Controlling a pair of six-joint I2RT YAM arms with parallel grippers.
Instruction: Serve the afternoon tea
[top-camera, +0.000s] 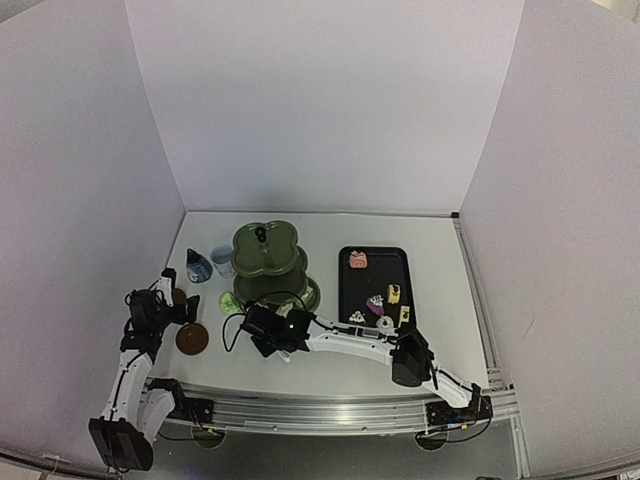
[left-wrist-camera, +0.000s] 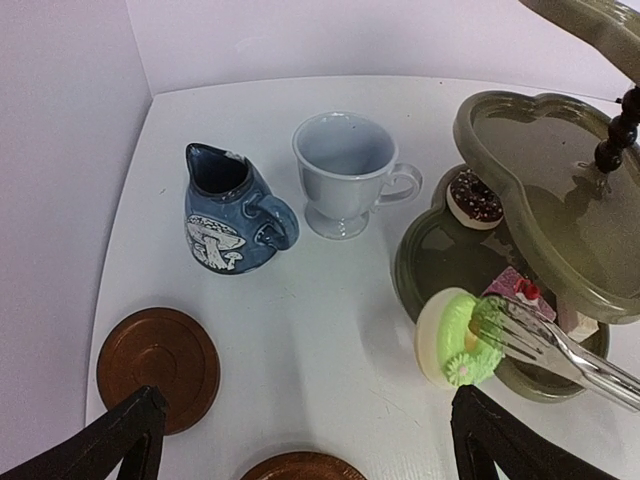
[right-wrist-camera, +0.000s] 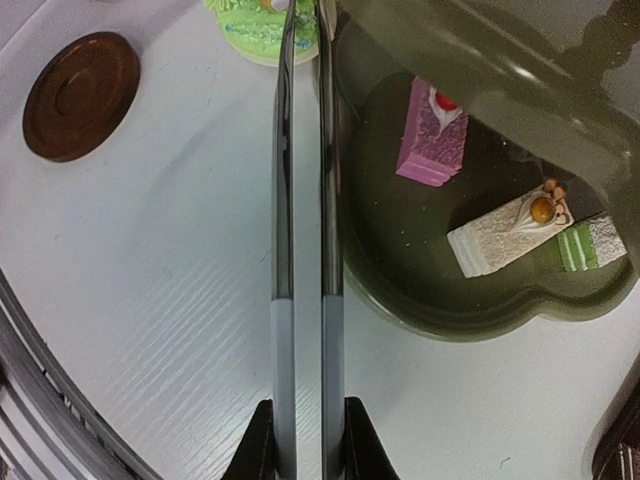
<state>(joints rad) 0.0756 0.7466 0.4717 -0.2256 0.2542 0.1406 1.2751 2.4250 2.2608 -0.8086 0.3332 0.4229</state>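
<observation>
Two hands in view. Right hand (right-wrist-camera: 305, 440) clenched on metal tongs (right-wrist-camera: 300, 200) – tips pinching green round pastry (left-wrist-camera: 455, 335) at outer rim of dark green stand (left-wrist-camera: 520, 170), bottom tier, centre of frame. Left hand (left-wrist-camera: 310, 440) released, jaws wide, low over desk (left-wrist-camera: 300, 330) beside brown coasters (left-wrist-camera: 158, 365), lower left. White cup (left-wrist-camera: 345, 165), blue jug (left-wrist-camera: 225, 215) upright, left of stand. More pastries (top-camera: 358, 260) on black tray (top-camera: 375, 275), right.
</observation>
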